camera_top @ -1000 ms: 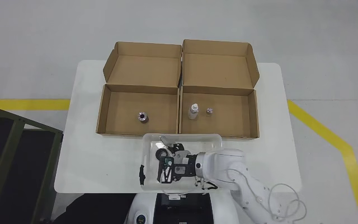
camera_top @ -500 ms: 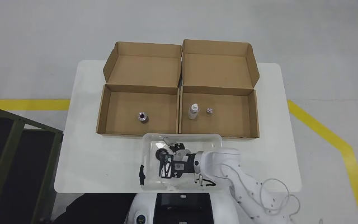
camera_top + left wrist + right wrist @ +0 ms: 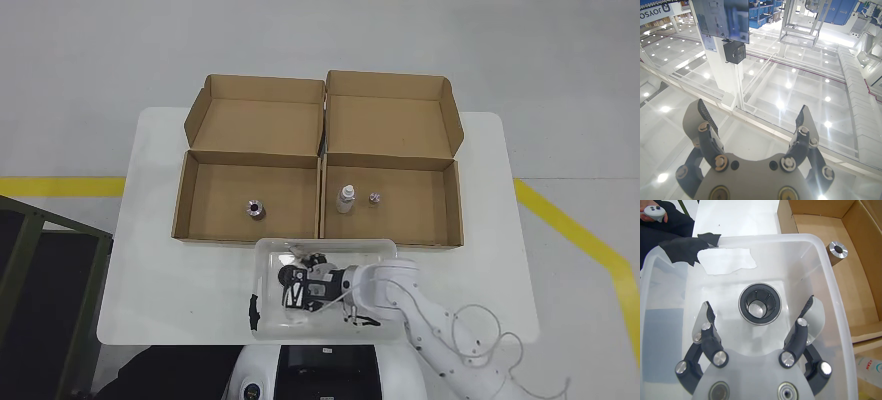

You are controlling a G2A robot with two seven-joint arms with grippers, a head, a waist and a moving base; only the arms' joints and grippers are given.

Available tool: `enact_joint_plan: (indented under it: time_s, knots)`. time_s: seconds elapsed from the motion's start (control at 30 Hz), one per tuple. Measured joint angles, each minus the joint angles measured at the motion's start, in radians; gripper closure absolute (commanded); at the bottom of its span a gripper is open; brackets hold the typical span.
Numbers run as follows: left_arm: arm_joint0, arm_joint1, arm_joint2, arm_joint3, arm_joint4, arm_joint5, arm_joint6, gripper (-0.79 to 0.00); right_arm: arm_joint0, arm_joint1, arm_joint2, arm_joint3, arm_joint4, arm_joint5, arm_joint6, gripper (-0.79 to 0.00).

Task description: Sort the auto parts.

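White rectangular table (image 3: 150, 260), grey floor (image 3: 100, 60); right gripper (image 3: 759, 303) splayed over black cylindrical bearing (image 3: 760, 321) in clear plastic bin (image 3: 772, 237); left gripper (image 3: 752, 105) splayed, facing ceiling (image 3: 810, 85).

1. Clear bin (image 3: 330, 241): contents mostly hidden under the right arm (image 3: 400, 288), top view.
2. Small part (image 3: 375, 197) in right box (image 3: 420, 212): too small to identify.
3. White bottle (image 3: 869, 366): cut off by picture edge, right wrist view.

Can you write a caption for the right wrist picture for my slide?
Right gripper, fingers open, hangs over a metal sleeve in the clear tub.
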Motion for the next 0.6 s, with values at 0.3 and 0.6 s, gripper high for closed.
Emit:
enact_joint_plan:
  time_s: [0.3,0.6]
  knots:
    - [0.0,0.0,0.0,0.0,0.0,0.0,0.0,-0.785,0.017,0.001,-0.015,0.016,0.012,0.004,-0.002,-0.388]
    - [0.0,0.0,0.0,0.0,0.0,0.0,0.0,-0.785,0.024,0.004,-0.02,0.021,0.028,0.0,-0.003,-0.191]
